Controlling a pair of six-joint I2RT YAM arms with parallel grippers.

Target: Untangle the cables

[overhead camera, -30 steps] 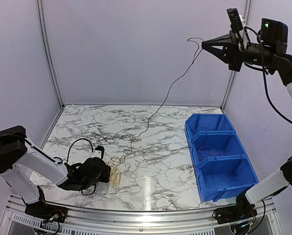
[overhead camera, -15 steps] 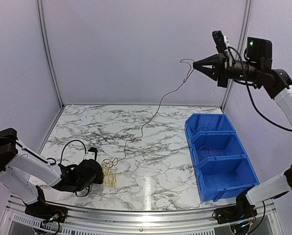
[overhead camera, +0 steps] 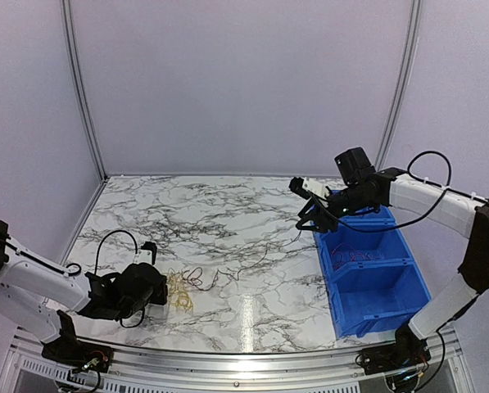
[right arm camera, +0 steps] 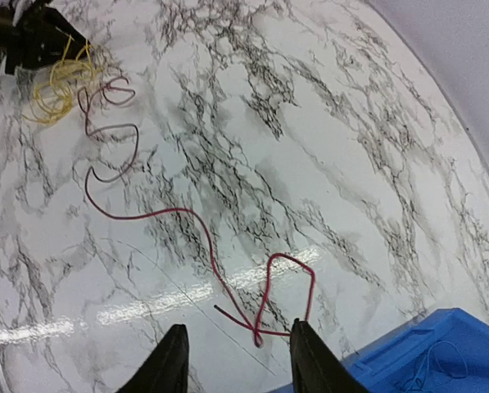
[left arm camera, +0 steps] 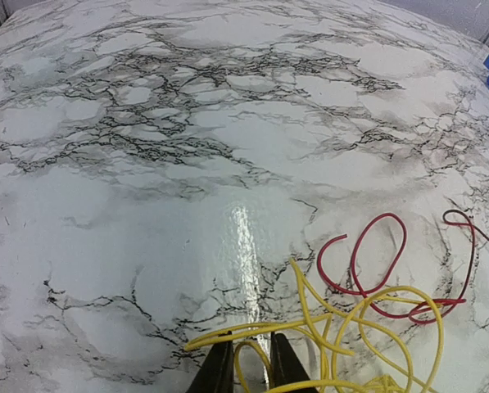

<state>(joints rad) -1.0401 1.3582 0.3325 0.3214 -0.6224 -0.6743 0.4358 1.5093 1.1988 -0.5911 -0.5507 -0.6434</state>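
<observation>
A robot lab's test cell: a left arm and a right arm are bolted to an aluminium rail at the near edge of a marble-patterned table. Plain pale walls on metal posts enclose it, with blue bins at right.

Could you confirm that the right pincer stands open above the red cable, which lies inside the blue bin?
Not quite: the red cable lies on the marble table, outside the blue bin, as the right wrist view shows. The right pincer does stand open above it.
</observation>
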